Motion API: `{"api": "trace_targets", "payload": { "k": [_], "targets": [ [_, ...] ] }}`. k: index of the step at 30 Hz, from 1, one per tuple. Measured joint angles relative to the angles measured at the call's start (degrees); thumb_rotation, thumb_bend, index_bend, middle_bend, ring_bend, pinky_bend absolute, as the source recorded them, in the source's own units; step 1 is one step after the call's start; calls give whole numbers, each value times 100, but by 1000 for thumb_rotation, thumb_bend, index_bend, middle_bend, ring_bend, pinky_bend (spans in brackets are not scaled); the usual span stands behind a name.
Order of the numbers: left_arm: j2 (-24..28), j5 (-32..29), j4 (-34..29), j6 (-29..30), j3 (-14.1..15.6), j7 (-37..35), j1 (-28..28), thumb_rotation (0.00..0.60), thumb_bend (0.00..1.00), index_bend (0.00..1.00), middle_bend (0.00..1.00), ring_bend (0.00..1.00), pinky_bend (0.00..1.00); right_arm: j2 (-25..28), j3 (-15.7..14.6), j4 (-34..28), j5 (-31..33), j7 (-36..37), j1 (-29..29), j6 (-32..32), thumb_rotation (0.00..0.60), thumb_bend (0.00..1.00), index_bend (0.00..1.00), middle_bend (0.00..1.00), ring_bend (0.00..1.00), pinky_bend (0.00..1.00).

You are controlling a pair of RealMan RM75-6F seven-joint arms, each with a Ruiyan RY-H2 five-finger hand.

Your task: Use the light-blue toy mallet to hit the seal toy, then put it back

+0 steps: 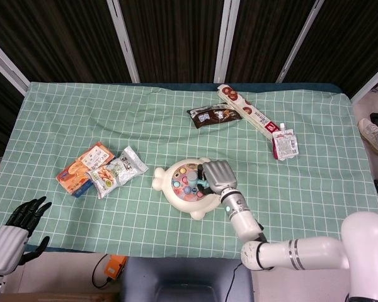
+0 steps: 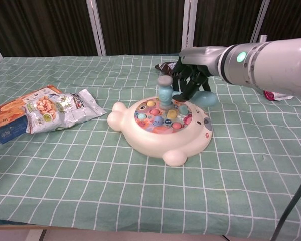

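Mallet (image 2: 165, 93) handle hidden inside right hand (image 2: 189, 80)

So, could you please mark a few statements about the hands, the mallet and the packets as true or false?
1. The right hand holds the mallet. True.
2. The mallet lies flat on the cloth beside the seal toy. False: it is held above the toy's buttons.
3. The left hand holds a snack packet. False: it holds nothing and sits off the table's near left corner.
4. Two snack packets lie left of the seal toy. True.
5. The red-capped pouch rests on the seal toy. False: it lies far to the right.
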Motion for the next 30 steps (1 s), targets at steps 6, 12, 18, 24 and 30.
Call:
{"api": "trace_targets", "payload": {
  "k": [6, 12, 18, 24, 30],
  "targets": [
    [-10, -6, -12, -18, -2, 39, -3, 600, 396, 0, 0, 0, 107, 9, -49, 93, 50, -104, -16, -12, 600, 723, 987, 708, 735, 768],
    [-2, -10, -6, -8, -7, 14, 0, 600, 397, 0, 0, 0, 106, -109, -61, 250, 101, -175, 6, -73, 600, 723, 987, 708, 735, 768],
    [5, 2, 6, 18, -6, -13, 8, 600, 397, 0, 0, 0, 107, -194, -64, 342, 151, -230, 22, -121, 600, 723, 987, 708, 735, 768],
    [4, -17, 4, -5, -11, -17, 2, 600, 396, 0, 0, 0, 107, -210, -88, 390, 274, -371, 39, -99, 600, 723, 987, 708, 735, 768],
    [2, -7, 8, 9, -14, -14, 6, 600, 396, 0, 0, 0, 106, -86, 4, 271, 137, -203, -50, -65, 600, 723, 987, 708, 735, 768]
  ]
}}
